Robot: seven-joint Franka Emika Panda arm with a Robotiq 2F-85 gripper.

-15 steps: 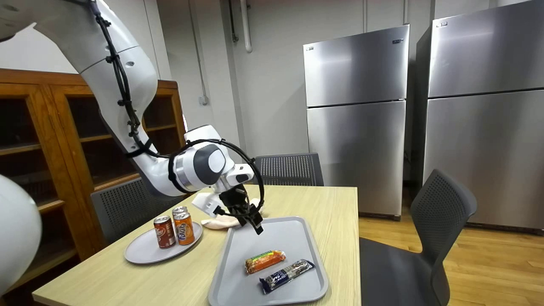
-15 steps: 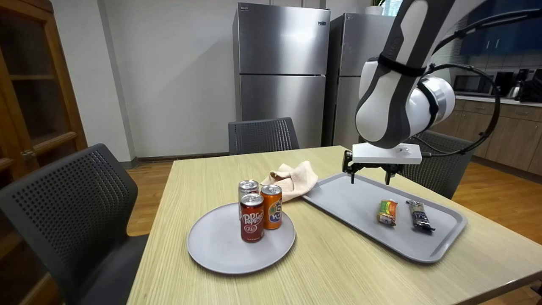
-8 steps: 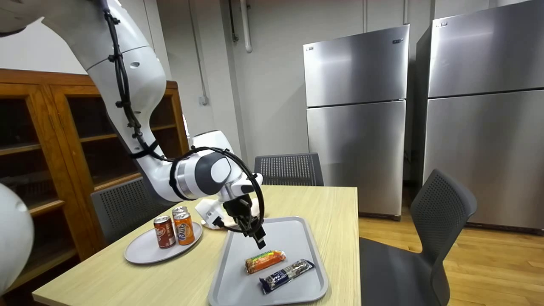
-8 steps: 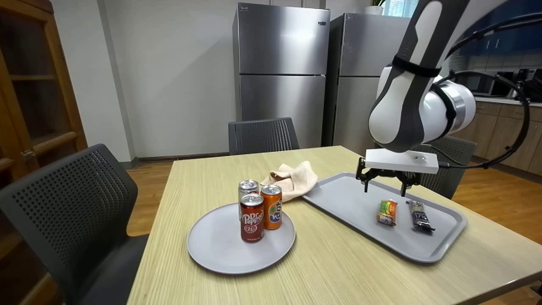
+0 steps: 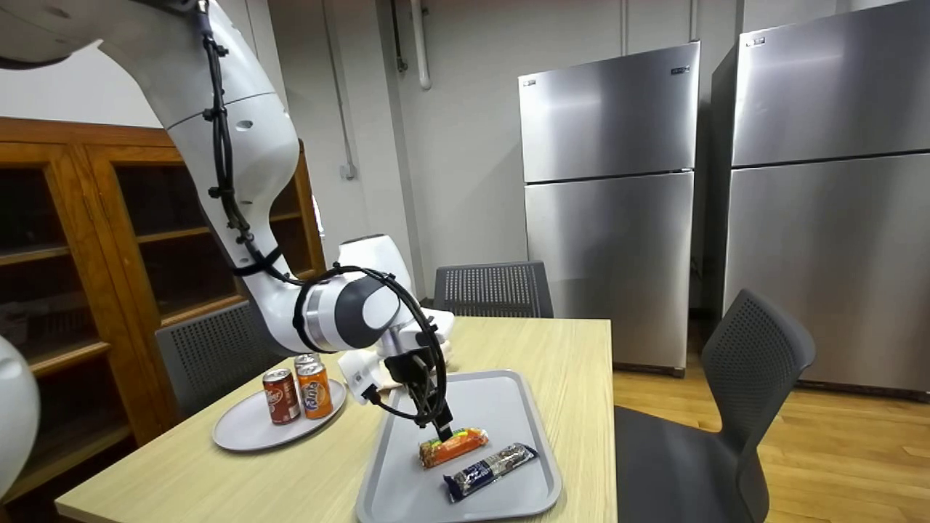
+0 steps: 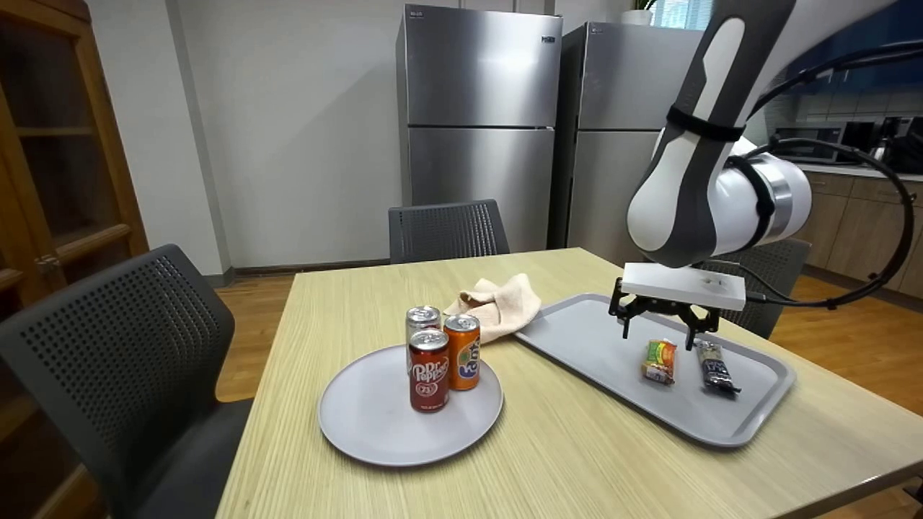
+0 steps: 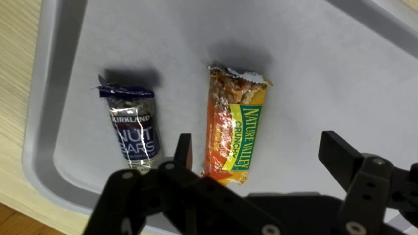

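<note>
Nature Valley Crunchy bar [image 7: 232, 130] lies on the tray [image 7: 303, 81], right of the Kirkland nut bar [image 7: 132, 127] in wrist view, beneath the spread, empty gripper [image 6: 657, 339]; apparent approach step, next calling for descent.

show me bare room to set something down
Bare table runs between the plate and tray, with the towel at one end. The tray's end nearest the towel is bare too. Crowded: the opposite end, where the gripper hangs over the orange bar beside the blue bar; and around the plate's cans.
</note>
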